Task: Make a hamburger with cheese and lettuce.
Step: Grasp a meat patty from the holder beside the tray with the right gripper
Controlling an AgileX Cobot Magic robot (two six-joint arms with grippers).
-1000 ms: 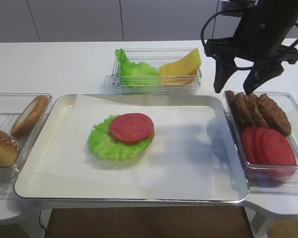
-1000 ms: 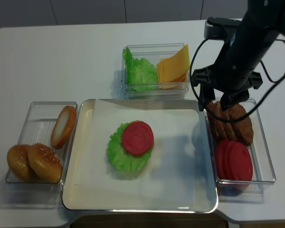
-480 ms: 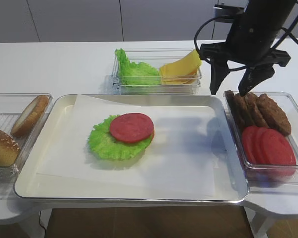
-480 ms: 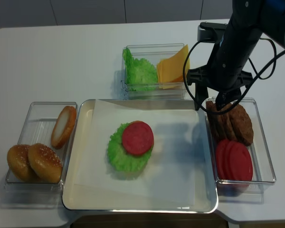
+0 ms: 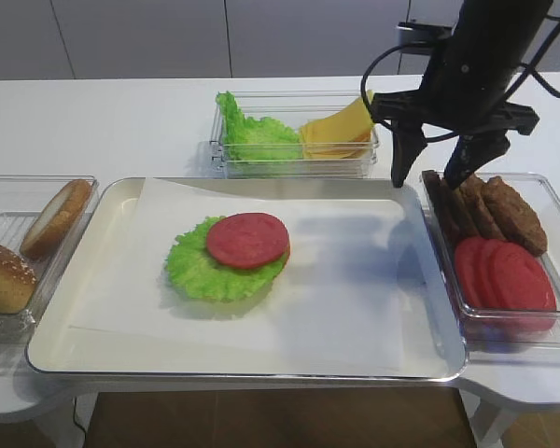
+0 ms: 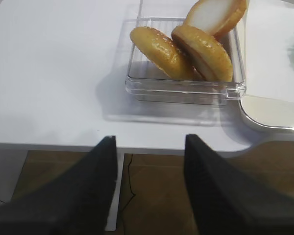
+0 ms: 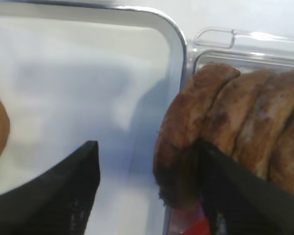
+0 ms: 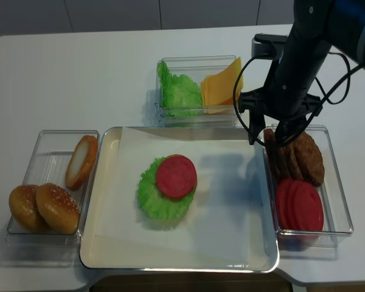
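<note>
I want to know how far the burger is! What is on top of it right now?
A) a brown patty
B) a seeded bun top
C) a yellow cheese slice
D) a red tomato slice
D: the burger on the tray ends in a red tomato slice with nothing above it.

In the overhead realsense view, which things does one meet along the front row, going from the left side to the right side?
Sesame buns in the left container → cut bun half → steel tray → hamburger stack of lettuce and tomato → tomato slices in the right container.
</note>
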